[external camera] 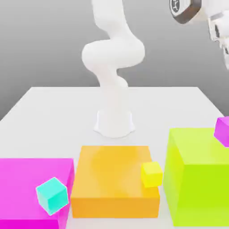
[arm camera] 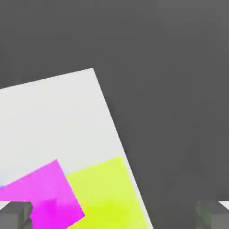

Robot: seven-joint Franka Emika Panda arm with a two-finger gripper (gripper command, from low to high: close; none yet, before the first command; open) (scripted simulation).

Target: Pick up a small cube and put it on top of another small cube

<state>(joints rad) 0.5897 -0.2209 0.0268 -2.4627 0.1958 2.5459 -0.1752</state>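
Three small cubes rest on big blocks. A cyan cube [external camera: 52, 195] sits on the large magenta block [external camera: 27, 179] at the exterior view's left. On the orange block [external camera: 112, 176], a yellow cube [external camera: 152, 174] stands near its right edge. A small magenta cube [external camera: 222, 130] lies on the lime block [external camera: 197, 174] at the exterior view's right. In the hand view my gripper [arm camera: 114, 215] is open and holds nothing, its fingertips [arm camera: 15, 214] far apart. It hangs high above the magenta cube [arm camera: 44, 197] and the lime block [arm camera: 105, 197].
The arm's white base [external camera: 114, 120] stands mid-table behind the orange block, and its wrist [external camera: 210, 18] is high at the exterior view's right. The white table [external camera: 53, 107] ends close beside the lime block, its edge [arm camera: 112, 120] running next to the block.
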